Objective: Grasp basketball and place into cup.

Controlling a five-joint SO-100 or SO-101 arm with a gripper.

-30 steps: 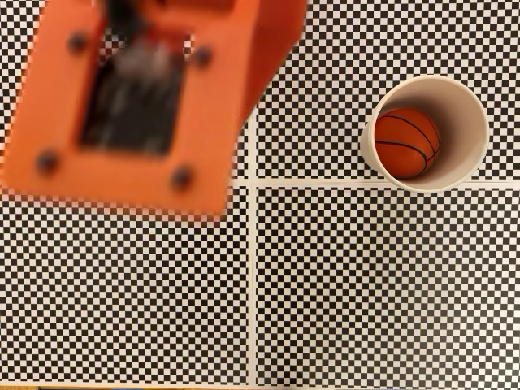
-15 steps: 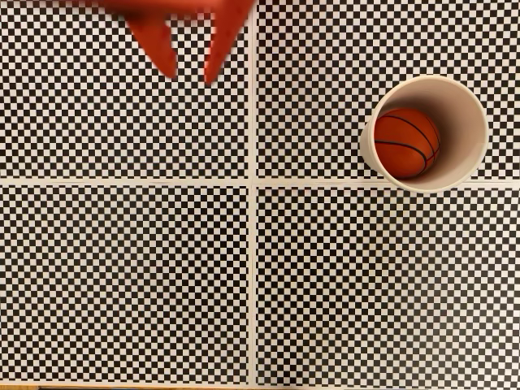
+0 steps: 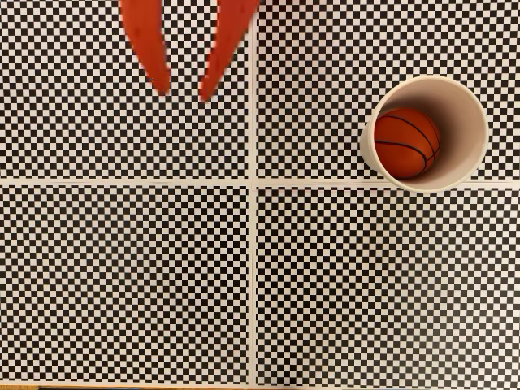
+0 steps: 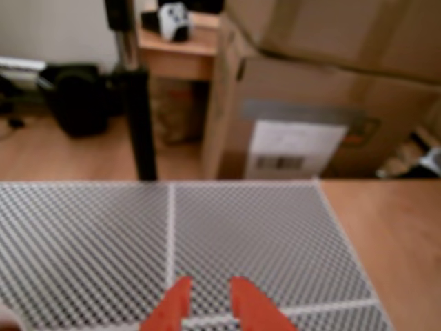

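In the fixed view the small orange basketball [image 3: 406,143] with black seams lies inside the cream-white paper cup [image 3: 465,122], which stands upright at the right of the checkered mat. My gripper [image 3: 184,91] hangs from the top edge at the upper left, far from the cup. Its two orange fingers [image 3: 148,41] are spread apart with nothing between them. The wrist view shows the gripper [image 4: 211,286] at the bottom edge, its tips parted over the mat's white line.
A black-and-white checkered mat [image 3: 130,276] with white cross lines covers the table. In the wrist view, a wooden table edge [image 4: 386,227] lies right of the mat, with cardboard boxes [image 4: 296,117] and a dark post [image 4: 141,117] beyond.
The arm's blurred orange body left the upper-left of the fixed view a second ago. Since half a second ago the fingers reach slightly lower into view. Ball and cup have not moved.
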